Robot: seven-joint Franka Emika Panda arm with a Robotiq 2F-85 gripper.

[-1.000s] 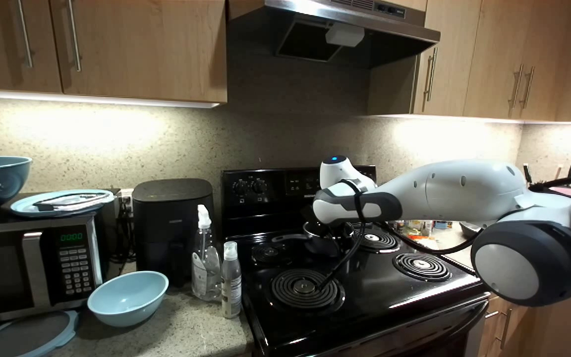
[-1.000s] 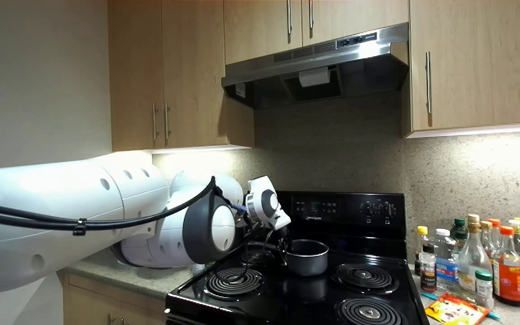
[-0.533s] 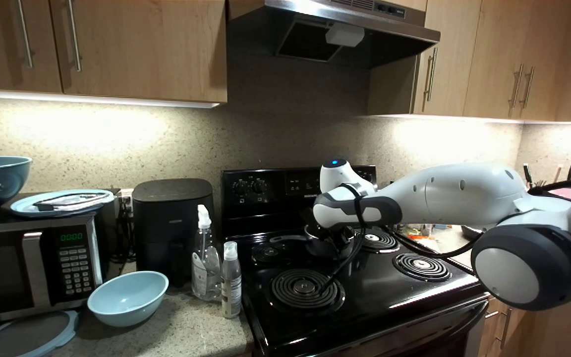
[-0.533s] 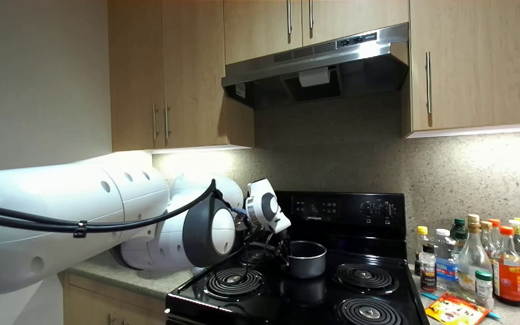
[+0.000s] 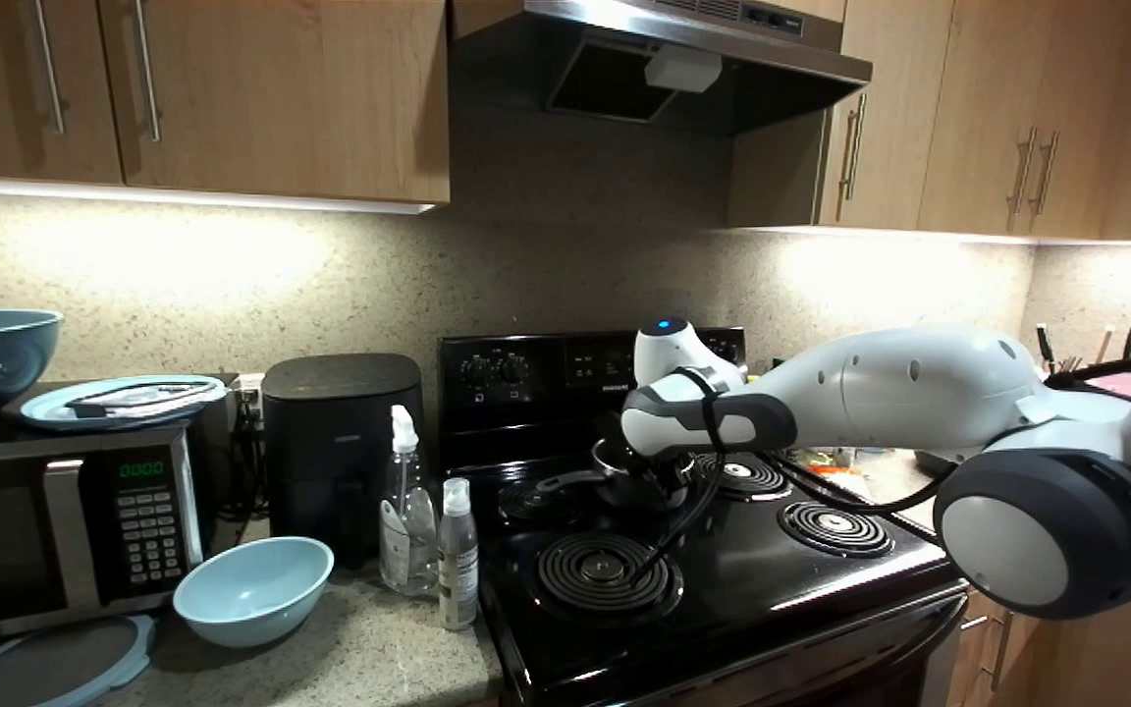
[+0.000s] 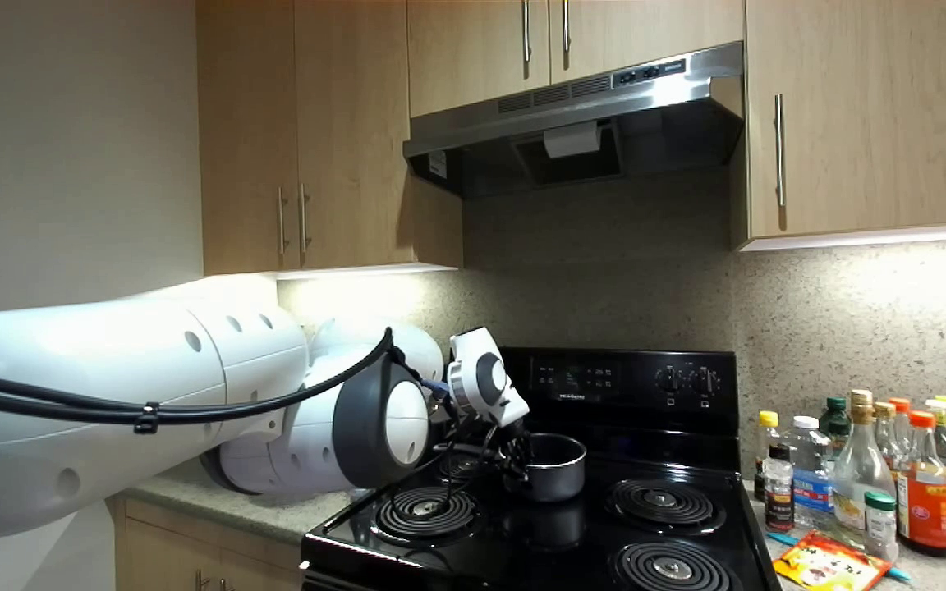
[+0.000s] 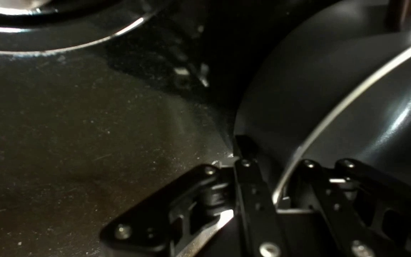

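1. The pot [image 6: 557, 483], over the middle of the stovetop [image 6: 592, 565], had shifted slightly toward 9 o'clock in an exterior view since a second before; whether its base touched down, I could not tell.
2. The gripper [image 7: 277, 164] had dipped slightly, its fingers nearly together, pinching the pot's wall from inside and outside.
3. The handle [image 5: 570, 480] pointed toward 9 o'clock in an exterior view.
4. From the pot, in an exterior view, a rear coil [image 6: 660, 498] lay at 3 o'clock, a front coil [image 6: 672, 568] at 4, glossy stovetop between.
5. The stovetop's edge ran between 3 and 4, bottles [image 6: 925, 492] beyond; the control panel [image 6: 629, 394] bounded 1 o'clock.
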